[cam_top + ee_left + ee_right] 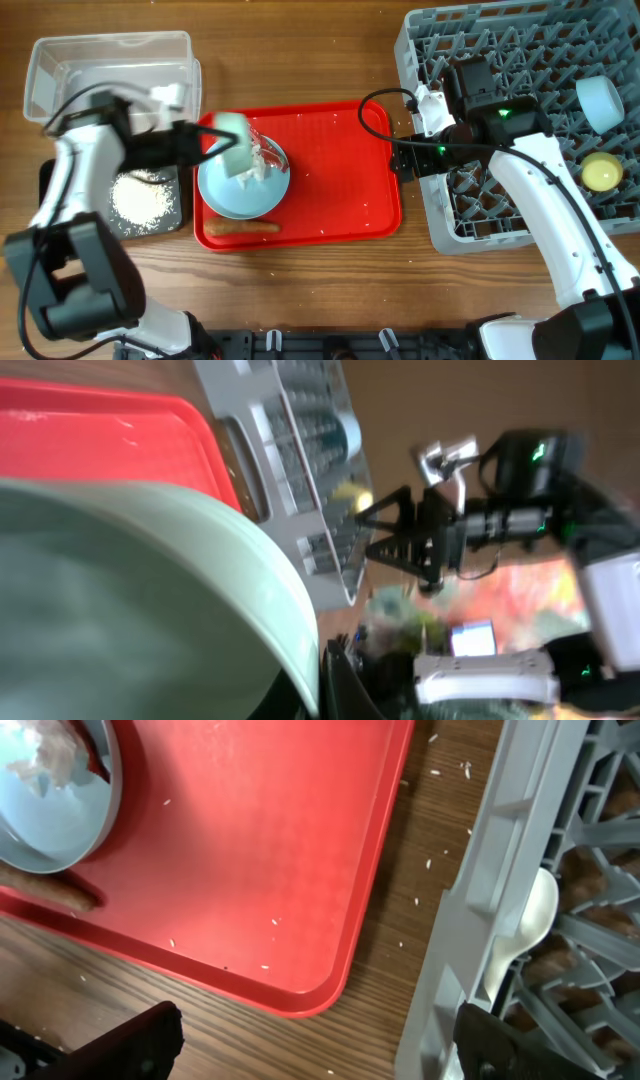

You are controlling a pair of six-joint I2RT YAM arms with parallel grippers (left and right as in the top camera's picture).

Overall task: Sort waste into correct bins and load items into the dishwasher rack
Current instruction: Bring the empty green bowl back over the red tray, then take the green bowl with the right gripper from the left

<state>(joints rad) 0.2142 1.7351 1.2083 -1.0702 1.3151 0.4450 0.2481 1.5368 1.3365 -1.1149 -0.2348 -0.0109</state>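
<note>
Gripping the pale-green bowl (235,150) left of centre, the left gripper (210,143) is clamped tight; the blurred bowl seems tilted above the light-blue plate (240,195). Right gripper (403,160) hangs wide open, empty, beside the rack (560,40).

Left claw (215,145) clamped — right claw (405,160) gaping.

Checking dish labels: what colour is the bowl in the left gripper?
The bowl is pale green, clearest in the left wrist view.
</note>
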